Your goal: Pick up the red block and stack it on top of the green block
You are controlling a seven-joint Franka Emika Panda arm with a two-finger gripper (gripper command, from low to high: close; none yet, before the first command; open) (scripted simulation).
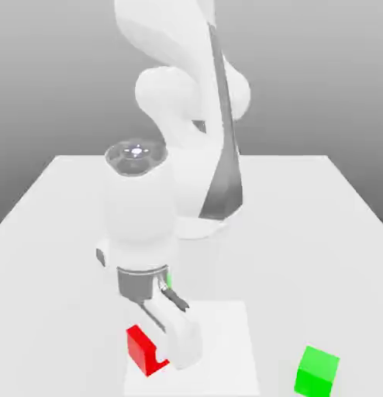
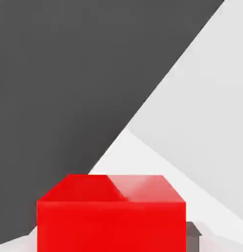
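The red block [image 1: 142, 346] is held above the front of the white table, towards the exterior view's left. My gripper [image 1: 159, 357] comes down onto it from above at a tilt and is shut on it, with the white hand hiding the block's right part. In the hand view the red block [image 2: 111, 216] looms very close, and a dark fingertip [image 2: 193, 235] presses against its side. The green block [image 1: 316, 371] lies on the table, well off to the exterior view's right of the red block, apart from the gripper.
The arm's white base [image 1: 202, 221] stands behind the gripper at the table's middle. The table surface [image 1: 303, 233] stretches out around the blocks, and its front edge lies close to both of them.
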